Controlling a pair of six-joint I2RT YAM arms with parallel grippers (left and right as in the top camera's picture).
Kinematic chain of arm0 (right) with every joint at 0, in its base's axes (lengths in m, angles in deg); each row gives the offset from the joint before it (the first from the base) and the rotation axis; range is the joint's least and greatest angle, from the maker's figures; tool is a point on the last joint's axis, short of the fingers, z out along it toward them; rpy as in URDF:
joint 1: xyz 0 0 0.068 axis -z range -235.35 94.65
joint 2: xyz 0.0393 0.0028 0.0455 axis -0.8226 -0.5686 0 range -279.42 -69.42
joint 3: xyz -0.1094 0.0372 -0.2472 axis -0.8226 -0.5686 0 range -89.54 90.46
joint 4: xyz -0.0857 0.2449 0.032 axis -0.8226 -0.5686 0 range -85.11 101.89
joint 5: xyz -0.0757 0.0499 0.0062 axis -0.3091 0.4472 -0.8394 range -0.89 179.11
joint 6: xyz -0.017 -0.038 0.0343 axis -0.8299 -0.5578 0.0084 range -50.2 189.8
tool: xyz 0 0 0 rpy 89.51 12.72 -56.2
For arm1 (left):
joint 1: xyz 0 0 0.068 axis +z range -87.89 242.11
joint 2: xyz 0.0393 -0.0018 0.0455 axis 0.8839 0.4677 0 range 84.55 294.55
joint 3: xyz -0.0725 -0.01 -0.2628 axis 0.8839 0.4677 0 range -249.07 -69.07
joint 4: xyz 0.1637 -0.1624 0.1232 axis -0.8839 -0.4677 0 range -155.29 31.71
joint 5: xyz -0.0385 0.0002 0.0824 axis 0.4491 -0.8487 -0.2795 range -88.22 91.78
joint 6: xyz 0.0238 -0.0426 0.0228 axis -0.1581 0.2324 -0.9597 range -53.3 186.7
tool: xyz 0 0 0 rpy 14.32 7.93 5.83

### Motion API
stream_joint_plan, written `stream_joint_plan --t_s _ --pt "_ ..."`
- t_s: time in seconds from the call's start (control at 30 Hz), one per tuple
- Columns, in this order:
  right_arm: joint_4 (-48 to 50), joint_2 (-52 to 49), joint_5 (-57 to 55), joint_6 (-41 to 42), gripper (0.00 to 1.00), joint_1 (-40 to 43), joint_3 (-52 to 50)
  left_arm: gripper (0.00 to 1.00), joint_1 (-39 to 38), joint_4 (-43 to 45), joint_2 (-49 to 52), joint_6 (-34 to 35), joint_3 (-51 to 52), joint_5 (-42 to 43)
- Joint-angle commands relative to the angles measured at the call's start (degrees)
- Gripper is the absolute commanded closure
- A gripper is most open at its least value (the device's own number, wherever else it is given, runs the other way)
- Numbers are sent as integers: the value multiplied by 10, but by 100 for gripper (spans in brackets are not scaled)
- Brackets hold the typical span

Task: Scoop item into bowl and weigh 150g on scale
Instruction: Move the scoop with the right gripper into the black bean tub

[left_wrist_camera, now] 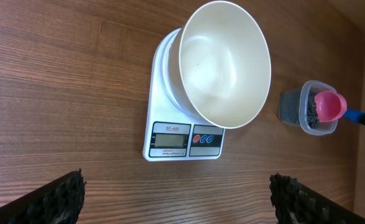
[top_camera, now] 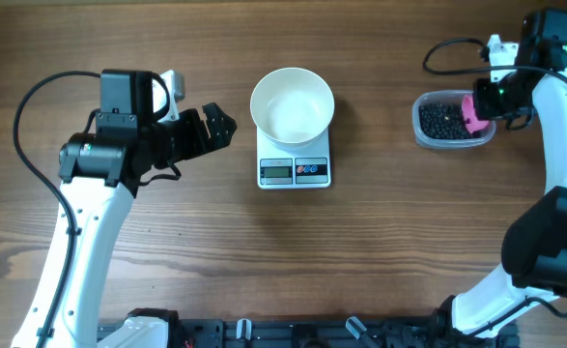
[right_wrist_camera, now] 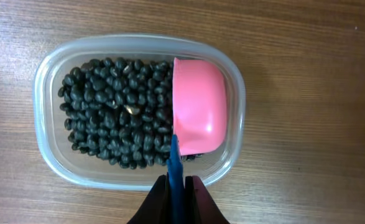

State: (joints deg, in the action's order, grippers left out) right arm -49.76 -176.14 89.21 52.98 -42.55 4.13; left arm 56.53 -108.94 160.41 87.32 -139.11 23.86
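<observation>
A white bowl [top_camera: 292, 105] [left_wrist_camera: 224, 62] stands empty on the white scale [top_camera: 295, 170] [left_wrist_camera: 182, 140] at mid-table. The black beans [top_camera: 447, 121] [right_wrist_camera: 114, 109] [left_wrist_camera: 309, 112] fill a clear tub [top_camera: 424, 130] [right_wrist_camera: 45, 134] at the right. My right gripper [top_camera: 494, 94] [right_wrist_camera: 177, 186] is shut on the blue handle of a pink scoop [top_camera: 473, 111] [right_wrist_camera: 198, 112] [left_wrist_camera: 329, 106], whose cup lies tipped on its side in the tub's right end, on the beans. Left of the scale, my left gripper [top_camera: 215, 126] [left_wrist_camera: 177, 199] is open, holding nothing, pointing at the scale.
Black cables [top_camera: 452, 50] loop at the back right behind the tub. Bare wooden table [top_camera: 360, 261] lies in front of the scale. The arm bases [top_camera: 264, 333] line the front edge.
</observation>
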Motion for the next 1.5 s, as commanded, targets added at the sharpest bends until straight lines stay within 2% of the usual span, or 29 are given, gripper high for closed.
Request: stream_joint_plan --t_s 0.0,0.1,0.23,0.53,0.67,0.73,1.07,1.33,1.43,1.47 --pt "17 -11 18 8 96 -1 -49 0 -1 0 0 -9 -4 -8" --pt "54 -11 30 38 96 -1 -87 0 -1 0 0 -9 -3 -8" --pt "52 -11 129 54 96 -1 -87 0 -1 0 0 -9 -3 -8" --pt "68 -11 129 52 96 30 -44 0 -1 0 0 -9 -3 -8" --pt "25 -25 131 54 96 45 -45 0 -1 0 0 -9 -3 -8" --pt "3 -44 170 47 96 44 -45 0 -1 0 0 -9 -3 -8" --pt "145 -60 172 50 96 44 -45 0 -1 2 0 -9 -3 -8" --pt "133 -60 203 48 96 44 -45 0 -1 4 0 -9 -3 -8" --pt "122 -52 186 49 73 44 -33 1 -1 4 0 -9 -3 -8" --pt "102 -45 158 48 54 44 -9 0 -1 4 0 -9 -3 -8"
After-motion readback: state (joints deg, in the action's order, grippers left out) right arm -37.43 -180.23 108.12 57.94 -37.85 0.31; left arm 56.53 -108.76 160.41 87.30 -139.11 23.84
